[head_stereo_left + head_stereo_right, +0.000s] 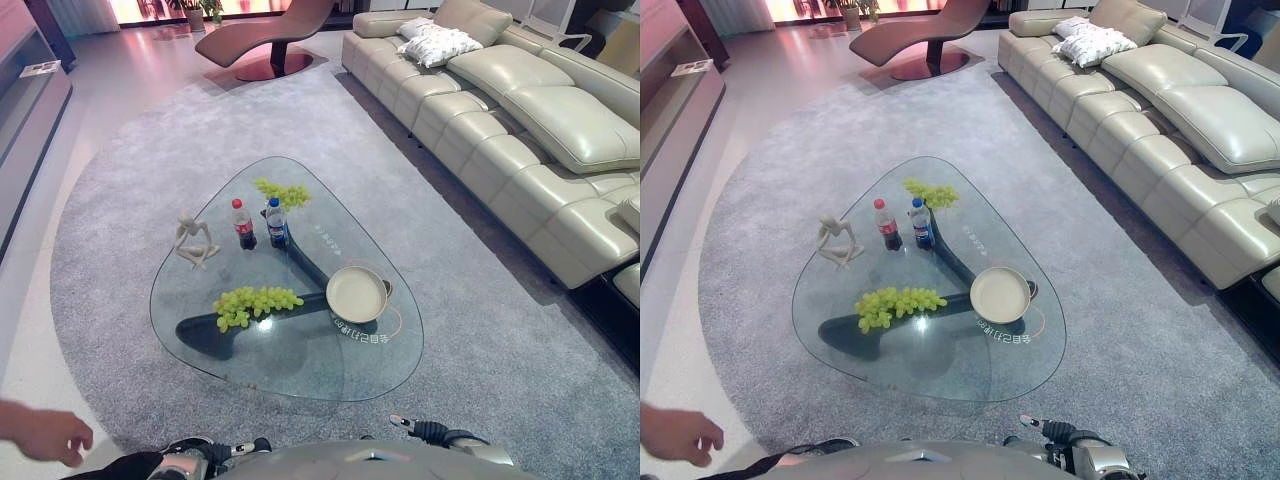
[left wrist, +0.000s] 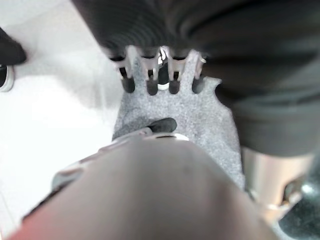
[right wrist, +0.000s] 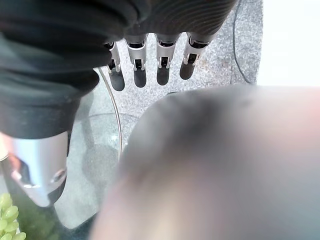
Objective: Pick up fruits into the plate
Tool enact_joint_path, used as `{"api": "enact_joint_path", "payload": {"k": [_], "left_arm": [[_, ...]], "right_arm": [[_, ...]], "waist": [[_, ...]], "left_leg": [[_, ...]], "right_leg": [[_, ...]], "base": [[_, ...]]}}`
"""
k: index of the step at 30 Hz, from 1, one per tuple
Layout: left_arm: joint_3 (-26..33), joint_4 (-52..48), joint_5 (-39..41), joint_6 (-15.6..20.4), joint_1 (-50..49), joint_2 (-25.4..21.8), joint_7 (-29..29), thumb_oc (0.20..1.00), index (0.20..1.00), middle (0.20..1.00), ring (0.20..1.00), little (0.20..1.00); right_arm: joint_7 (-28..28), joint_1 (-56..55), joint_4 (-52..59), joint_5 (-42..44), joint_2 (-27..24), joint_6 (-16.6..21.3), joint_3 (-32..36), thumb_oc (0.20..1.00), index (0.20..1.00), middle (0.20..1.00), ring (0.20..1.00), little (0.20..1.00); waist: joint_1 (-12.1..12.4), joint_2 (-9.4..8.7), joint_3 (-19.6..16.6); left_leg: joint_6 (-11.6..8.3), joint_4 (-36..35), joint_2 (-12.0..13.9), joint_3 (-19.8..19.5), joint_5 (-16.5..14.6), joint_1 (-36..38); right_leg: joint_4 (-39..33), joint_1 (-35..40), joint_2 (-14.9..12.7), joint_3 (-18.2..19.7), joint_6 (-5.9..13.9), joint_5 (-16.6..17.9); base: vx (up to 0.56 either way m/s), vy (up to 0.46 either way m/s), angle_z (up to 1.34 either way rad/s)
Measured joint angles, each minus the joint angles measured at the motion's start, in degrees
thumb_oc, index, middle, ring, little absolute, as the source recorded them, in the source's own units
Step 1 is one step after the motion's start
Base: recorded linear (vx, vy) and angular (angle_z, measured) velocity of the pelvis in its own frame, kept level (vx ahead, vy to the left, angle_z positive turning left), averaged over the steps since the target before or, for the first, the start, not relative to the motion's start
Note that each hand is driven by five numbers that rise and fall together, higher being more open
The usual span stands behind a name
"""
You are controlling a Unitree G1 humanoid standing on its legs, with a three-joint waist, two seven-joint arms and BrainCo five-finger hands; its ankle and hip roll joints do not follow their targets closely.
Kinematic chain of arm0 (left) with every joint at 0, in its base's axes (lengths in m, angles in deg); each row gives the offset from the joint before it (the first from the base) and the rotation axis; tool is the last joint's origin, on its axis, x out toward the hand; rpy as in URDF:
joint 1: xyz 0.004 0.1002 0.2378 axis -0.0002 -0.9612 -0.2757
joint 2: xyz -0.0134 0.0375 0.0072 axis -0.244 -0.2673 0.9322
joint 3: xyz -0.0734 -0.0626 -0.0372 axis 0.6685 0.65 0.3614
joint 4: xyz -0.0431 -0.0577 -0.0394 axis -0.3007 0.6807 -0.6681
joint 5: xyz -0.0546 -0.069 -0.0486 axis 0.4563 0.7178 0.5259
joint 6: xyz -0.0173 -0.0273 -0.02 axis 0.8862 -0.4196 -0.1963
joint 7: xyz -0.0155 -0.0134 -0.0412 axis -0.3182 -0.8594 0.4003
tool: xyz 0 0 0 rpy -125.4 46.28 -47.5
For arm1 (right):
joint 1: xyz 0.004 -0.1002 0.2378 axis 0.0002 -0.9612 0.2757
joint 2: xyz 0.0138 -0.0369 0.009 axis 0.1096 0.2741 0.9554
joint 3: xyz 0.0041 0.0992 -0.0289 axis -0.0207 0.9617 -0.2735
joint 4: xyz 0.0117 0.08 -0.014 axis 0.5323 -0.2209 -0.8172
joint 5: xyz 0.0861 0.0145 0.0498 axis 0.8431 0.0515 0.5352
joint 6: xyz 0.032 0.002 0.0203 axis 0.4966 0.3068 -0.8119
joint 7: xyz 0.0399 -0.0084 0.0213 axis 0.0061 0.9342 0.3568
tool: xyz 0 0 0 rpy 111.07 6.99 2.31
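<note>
Big green grape bunch [image 1: 255, 303] lies on the glass worktop [image 1: 300, 370], beside the round cream plate [image 1: 356, 294]. Left hand [image 2: 150, 75] and right hand [image 3: 150, 65] both relaxed, empty, low.

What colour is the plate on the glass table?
Cream, with a darker rim; the plate shows best in the left eye view.

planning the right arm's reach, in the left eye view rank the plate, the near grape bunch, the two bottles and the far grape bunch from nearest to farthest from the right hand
From the right hand, at the bottom edge:
1. Plate, on the table's right side.
2. Near grape bunch, left of the plate.
3. Two bottles, mid-table, side by side.
4. Far grape bunch, at the table's far end.
</note>
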Motion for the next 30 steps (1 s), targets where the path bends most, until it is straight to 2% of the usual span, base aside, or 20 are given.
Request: {"api": "enact_joint_path", "payload": {"k": [7, 11, 16, 18, 22, 23, 26, 27, 28, 30], "left_arm": [[0.0, -1.3, -0.5, -0.6, -0.4, 0.0, -4.8, 1.000, 1.000, 1.000, 1.000, 1.000], [0.0, -1.0, -1.8, -1.9, -0.6, 0.0, -5.2, 1.000, 1.000, 1.000, 1.000, 1.000], [-0.3, -1.2, -4.4, -1.8, -0.3, 0.0, -5.7, 1.000, 1.000, 1.000, 1.000, 1.000], [-0.8, -4.9, -4.5, -2.8, -1.1, -0.4, -6.1, 1.000, 1.000, 1.000, 1.000, 1.000], [-2.2, -10.0, -5.8, -2.6, -0.5, -1.6, -6.8, 1.000, 1.000, 1.000, 1.000, 1.000], [-2.4, -11.3, -6.4, -2.5, 0.2, -2.1, -7.0, 1.000, 1.000, 1.000, 1.000, 1.000], [-3.5, -13.4, -6.7, -0.7, 3.4, -4.3, -8.5, 1.000, 1.000, 1.000, 1.000, 1.000], [-3.6, -13.6, -6.8, 0.9, 5.1, -4.9, -9.6, 1.000, 1.000, 1.000, 1.000, 1.000], [-3.6, -13.7, -6.8, 1.2, 5.6, -5.0, -10.0, 1.000, 1.000, 1.000, 1.000, 1.000], [-4.6, -13.9, -9.0, 4.1, 9.4, -5.4, -13.1, 1.000, 1.000, 1.000, 1.000, 1.000]], "right_arm": [[0.6, -0.2, 1.9, 2.2, -0.2, -1.6, -1.1, 1.000, 1.000, 1.000, 1.000, 1.000], [0.9, -0.2, 1.9, 2.3, -0.2, -1.8, -1.1, 1.000, 1.000, 1.000, 1.000, 1.000], [1.0, -0.3, 2.2, 2.3, -0.3, -2.1, -1.3, 1.000, 1.000, 1.000, 1.000, 1.000], [2.1, -1.1, 5.1, 2.9, -0.7, -3.1, -1.7, 1.000, 1.000, 1.000, 1.000, 1.000], [4.1, -1.0, 7.4, 5.9, -1.3, -3.0, -2.2, 1.000, 1.000, 1.000, 1.000, 1.000], [4.2, -0.4, 7.3, 6.7, -1.6, -2.7, -2.2, 1.000, 1.000, 1.000, 1.000, 1.000], [4.1, 2.4, 5.9, 7.9, -2.7, -0.1, -2.1, 1.000, 1.000, 1.000, 1.000, 1.000], [4.0, 4.2, 2.2, 7.9, -2.8, 3.0, -2.1, 1.000, 1.000, 1.000, 1.000, 1.000], [3.9, 4.9, 0.9, 7.9, -2.8, 3.7, -2.1, 1.000, 1.000, 1.000, 1.000, 1.000], [2.7, 7.8, -5.3, 8.0, -3.1, 9.5, -2.1, 1.000, 1.000, 1.000, 1.000, 1.000]], "waist": [[0.0, -0.11, -0.1], [-0.1, -0.12, -0.1], [-0.3, -0.16, 0.2], [-0.3, 0.25, 0.8], [-0.3, 0.70, 2.9], [-0.4, 0.36, 3.5], [-0.9, 0.84, 7.3], [-1.0, 1.10, 8.8], [-1.0, 1.20, 9.4], [-1.1, 2.22, 12.4]], "left_leg": [[0.00, 0.0, 0.0, 0.1, 0.0, -0.2], [0.00, 0.0, 0.0, 0.1, 0.0, -0.3], [-0.02, 0.0, 0.0, 0.2, 0.0, -0.4], [-0.01, 0.0, 0.0, 0.2, -0.1, -0.8], [0.19, 0.1, 0.0, 1.0, 0.4, -3.9], [0.26, 0.3, -0.1, 1.1, 0.7, -5.0], [0.58, 0.3, -0.1, 1.2, 1.8, -7.5], [0.65, 0.3, -0.1, 1.5, 2.0, -8.2], [0.66, 0.3, -0.1, 1.6, 2.1, -8.3], [0.66, 0.3, -0.1, 2.1, 2.1, -9.0]], "right_leg": [[0.0, -0.3, 0.0, 0.0, 0.10, 0.1], [0.0, -0.4, 0.0, 0.0, 0.10, 0.1], [0.0, -0.6, 0.0, 0.2, 0.11, 0.1], [0.0, -1.1, 0.0, 0.6, 0.24, 0.2], [0.2, -4.8, 0.0, 1.5, 0.31, 1.2], [0.3, -6.0, 0.0, 1.7, 0.40, 1.7], [0.4, -8.6, -0.1, 1.9, 0.39, 2.9], [0.4, -9.4, 0.0, 2.4, 0.39, 3.3], [0.3, -9.6, 0.0, 2.6, 0.39, 3.4], [0.4, -10.7, 0.0, 2.9, 0.42, 3.5]], "base": [[0.00, 0.000, 0.00], [0.01, -0.004, 0.00], [0.06, 0.010, -0.01], [-0.03, 0.033, -0.06], [-0.13, 0.043, -0.13], [-0.14, 0.042, -0.08], [-0.11, 0.062, -0.05], [-0.06, 0.057, -0.10], [-0.05, 0.055, -0.15], [-0.07, 0.063, -0.12]]}}
